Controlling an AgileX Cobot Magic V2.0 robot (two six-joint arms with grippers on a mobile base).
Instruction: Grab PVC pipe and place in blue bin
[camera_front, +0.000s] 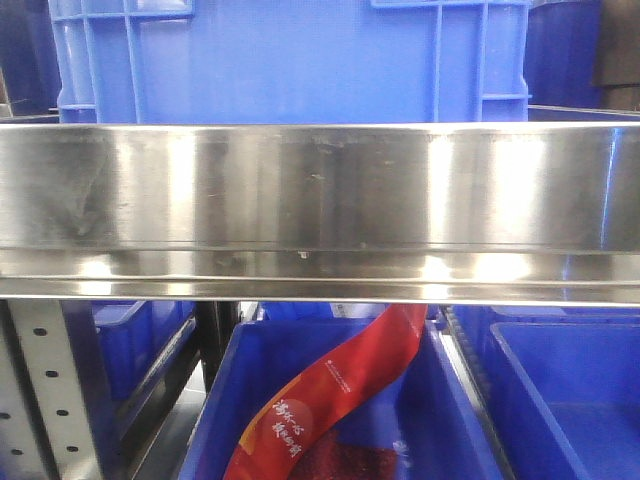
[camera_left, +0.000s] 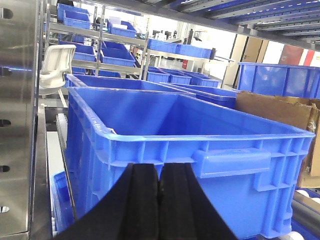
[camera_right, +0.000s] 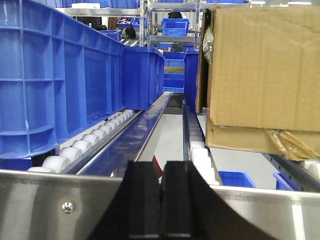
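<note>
No pipe shows in any view, so a blind reach risks hitting the steel rail (camera_front: 320, 200) across the front frame's middle. Left gripper (camera_left: 160, 200), lower centre, is closed and empty before the bin (camera_left: 190, 150). Right gripper (camera_right: 161, 200), lower centre, likewise; box (camera_right: 260, 70) upper right.

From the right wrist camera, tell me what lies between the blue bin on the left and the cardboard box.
Two rows of white rollers on metal rails, with an open gap between them, separate the blue bin from the cardboard box.
</note>
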